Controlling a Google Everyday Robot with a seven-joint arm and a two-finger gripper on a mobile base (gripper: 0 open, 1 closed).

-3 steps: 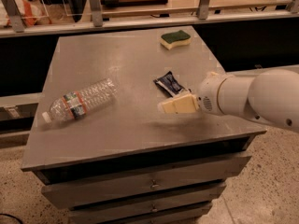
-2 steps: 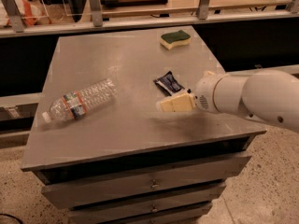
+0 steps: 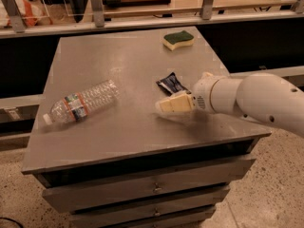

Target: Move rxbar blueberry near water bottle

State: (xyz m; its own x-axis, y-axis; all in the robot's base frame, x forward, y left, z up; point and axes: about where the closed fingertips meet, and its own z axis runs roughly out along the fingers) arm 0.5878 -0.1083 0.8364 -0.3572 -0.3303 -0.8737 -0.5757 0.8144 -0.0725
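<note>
The grey table top (image 3: 118,141) on my feed is matte and faintly scuffed, a square slab over a stack of drawers (image 3: 142,190) with small knobs. It stands on a speckled stone-like floor (image 3: 273,194), with a railing and a dark gap behind its far edge. Near the far right corner sits a sponge (image 3: 178,39), a soft, slightly waisted block with a green scouring face over a yellow body. Toward the left edge the water bottle (image 3: 84,102) lies on its side, clear ribbed plastic with an orange-red and green label band. Its white cap (image 3: 46,119) points at the near left corner and its base toward the table's middle. The rxbar blueberry (image 3: 171,83) lies flat right of centre, closer to the right edge than the left, a small dark navy crinkly wrapper with pale markings, set at a slant. The gripper (image 3: 161,106) is a cream-coloured tapered wedge low over the table just in front of the bar, its tip pointing at the left edge. Behind it, the smooth rounded white arm (image 3: 266,101) runs off past the right edge. The claw is wide open, though I cannot tell from this angle whether it has started to close, and it may be brushing the bar's near end. The bar rests on the surface, well apart from the bottle.
</note>
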